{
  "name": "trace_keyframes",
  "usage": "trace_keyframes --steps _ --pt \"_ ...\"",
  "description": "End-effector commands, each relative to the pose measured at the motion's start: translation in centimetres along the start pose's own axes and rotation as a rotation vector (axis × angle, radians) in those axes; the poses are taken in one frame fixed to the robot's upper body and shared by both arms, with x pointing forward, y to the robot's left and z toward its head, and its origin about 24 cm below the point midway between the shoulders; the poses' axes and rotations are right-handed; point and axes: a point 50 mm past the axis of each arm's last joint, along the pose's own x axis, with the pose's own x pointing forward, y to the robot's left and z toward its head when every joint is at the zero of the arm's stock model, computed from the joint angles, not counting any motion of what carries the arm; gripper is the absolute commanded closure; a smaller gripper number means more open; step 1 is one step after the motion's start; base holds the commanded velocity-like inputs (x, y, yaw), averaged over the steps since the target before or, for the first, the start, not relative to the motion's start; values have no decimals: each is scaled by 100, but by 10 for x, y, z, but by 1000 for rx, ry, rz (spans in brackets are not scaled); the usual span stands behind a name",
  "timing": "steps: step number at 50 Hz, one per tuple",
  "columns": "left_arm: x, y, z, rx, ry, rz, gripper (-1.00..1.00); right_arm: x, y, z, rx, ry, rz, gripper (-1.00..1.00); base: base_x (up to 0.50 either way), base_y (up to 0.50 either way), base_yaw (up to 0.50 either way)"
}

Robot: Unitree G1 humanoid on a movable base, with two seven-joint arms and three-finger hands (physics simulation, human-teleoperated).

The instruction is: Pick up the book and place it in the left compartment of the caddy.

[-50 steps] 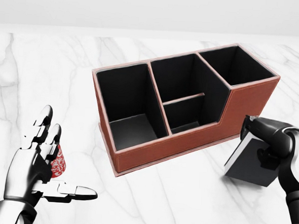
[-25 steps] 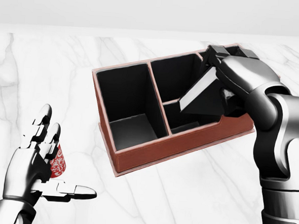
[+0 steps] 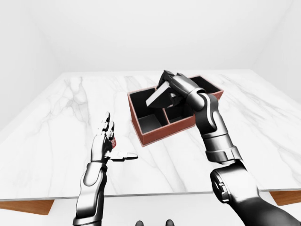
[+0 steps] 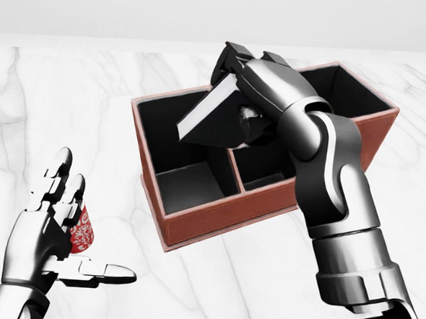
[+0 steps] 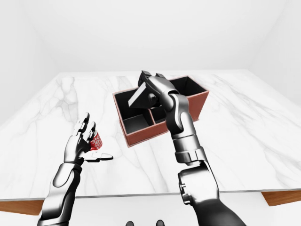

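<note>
1. The white marble desk (image 4: 278, 279) spreads beneath both arms.
2. The reddish-brown leather caddy with black compartments (image 4: 216, 221) sits just below the right robot hand (image 4: 241, 85); its left compartment stands open.
3. That robot hand is clamped on the dark, pale-edged book (image 4: 214, 120), tilted above the divider; I'd level it, shift left, then lower.
4. The left robot hand (image 4: 53, 226), fingers spread, is right beside a small red patterned object (image 4: 82, 235).

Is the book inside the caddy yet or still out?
Out: the right hand holds the book tilted above the caddy's left compartment.
</note>
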Motion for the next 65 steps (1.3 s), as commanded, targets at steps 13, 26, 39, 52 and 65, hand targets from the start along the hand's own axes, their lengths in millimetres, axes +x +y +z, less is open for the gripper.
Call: trace_keyframes --steps 13,26,39,52,65 --pt "-2 2 6 -7 -28 0 -100 48 31 4 102 100 -9 100 0 0 0" --pt "-3 5 11 -13 -50 0 -100 55 41 3 83 162 29 100 0 0 0" --pt "-4 6 17 -18 -74 -1 -100 58 52 11 59 160 65 100 0 0 0" --pt "-5 7 20 -19 -86 -4 -100 58 61 18 30 154 95 100 0 0 0" --pt "-4 7 19 -22 -84 -5 -100 58 69 17 -49 165 135 100 0 0 0"
